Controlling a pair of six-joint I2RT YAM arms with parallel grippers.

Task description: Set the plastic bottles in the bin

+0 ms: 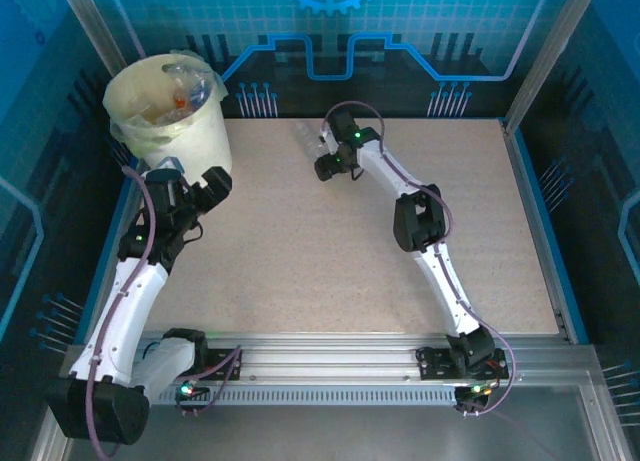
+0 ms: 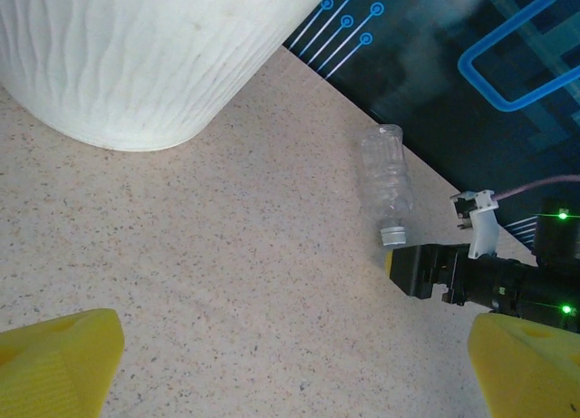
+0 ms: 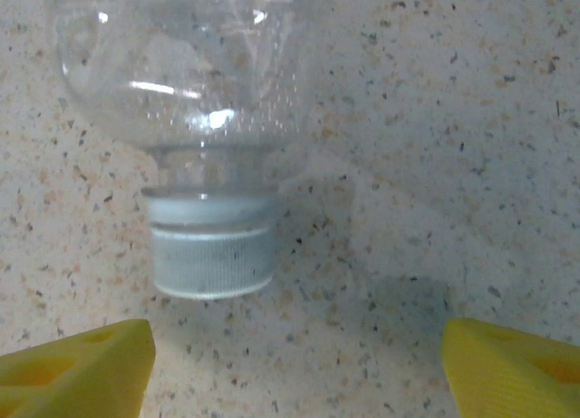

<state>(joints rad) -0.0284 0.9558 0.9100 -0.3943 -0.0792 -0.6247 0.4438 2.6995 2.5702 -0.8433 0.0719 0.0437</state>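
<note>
Speckled beige tabletop point(image 1: 330, 251); blue circuit-pattern back wall point(image 1: 400, 41); aluminium frame rail point(image 1: 340, 356) at near edge.

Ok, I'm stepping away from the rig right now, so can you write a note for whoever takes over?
Left claw: open, empty, high over the table beside the bin.
Right claw: open, empty, facing the cap of a clear bottle, not touching it.
The clear bottle lies on its side near the table's far edge.
Done: several bottles are in the bin.
Left: grasp the clear bottle and drop it in the bin.
</note>
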